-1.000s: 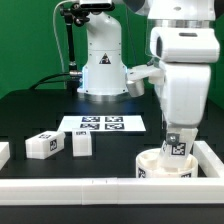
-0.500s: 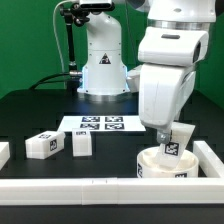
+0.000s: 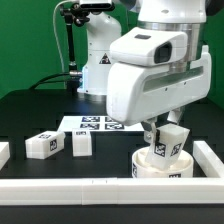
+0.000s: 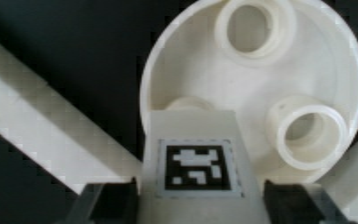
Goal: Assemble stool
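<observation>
The gripper (image 3: 166, 128) is pinched on a stool leg (image 3: 168, 143), with its two fingers pressed against opposite sides of the block. In the wrist view the dark fingers (image 4: 105, 203) flank the leg, and its square black-and-white tag faces the camera.

In the exterior view the leg hangs tilted in the lower right of the frame. Its lower end is right at the top of the round seat (image 3: 160, 166). Whether it touches the seat or has entered a hole is hard to tell from this angle. The wrist view shows the seat's face with two round sockets (image 4: 250, 27) open, and the held leg over the part of the disc nearest the camera.

The seat lies on the black table (image 3: 30, 115) in the corner formed by the front rail (image 3: 90, 186) and the side rail (image 3: 212, 155). At the lower left of the exterior frame a loose leg (image 3: 43, 145) and a second loose leg (image 3: 82, 143) lie near each other but apart. The marker board (image 3: 100, 124) lies flat behind them, near the middle. The arm's base (image 3: 100, 70) stands beyond it, in the upper middle.
</observation>
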Controlling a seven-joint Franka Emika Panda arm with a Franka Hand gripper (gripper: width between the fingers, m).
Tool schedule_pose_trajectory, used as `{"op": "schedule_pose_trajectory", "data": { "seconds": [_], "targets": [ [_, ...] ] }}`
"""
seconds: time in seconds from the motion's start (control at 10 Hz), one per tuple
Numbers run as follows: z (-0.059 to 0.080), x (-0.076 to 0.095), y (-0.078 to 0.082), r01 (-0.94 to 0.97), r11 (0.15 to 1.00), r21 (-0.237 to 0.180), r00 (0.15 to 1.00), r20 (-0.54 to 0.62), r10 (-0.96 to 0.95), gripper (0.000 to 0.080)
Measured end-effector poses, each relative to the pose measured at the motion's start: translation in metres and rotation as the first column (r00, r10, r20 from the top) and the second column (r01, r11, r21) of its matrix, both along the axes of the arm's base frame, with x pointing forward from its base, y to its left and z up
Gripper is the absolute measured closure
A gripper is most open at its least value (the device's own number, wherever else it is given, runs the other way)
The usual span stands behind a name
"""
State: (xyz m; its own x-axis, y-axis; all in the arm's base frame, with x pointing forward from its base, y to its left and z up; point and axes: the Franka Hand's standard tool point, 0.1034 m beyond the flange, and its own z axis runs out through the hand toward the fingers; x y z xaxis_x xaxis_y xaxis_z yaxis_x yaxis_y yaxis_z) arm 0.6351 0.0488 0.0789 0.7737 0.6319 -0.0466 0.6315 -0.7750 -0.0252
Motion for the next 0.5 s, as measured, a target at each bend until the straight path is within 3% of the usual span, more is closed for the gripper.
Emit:
{"op": "schedule_pose_trajectory", "data": {
  "seconds": [0.2, 0.5],
  "targets": [
    [-0.0003, 0.0001, -0.0004, 0.179, 0.984, 0.015, 0.984, -0.002, -0.179, 0.0462],
    [-0.0008, 0.0018, 0.0041, 0.452, 0.891, 0.035, 0.891, 0.038, -0.453, 0.0462]
  ]
}}
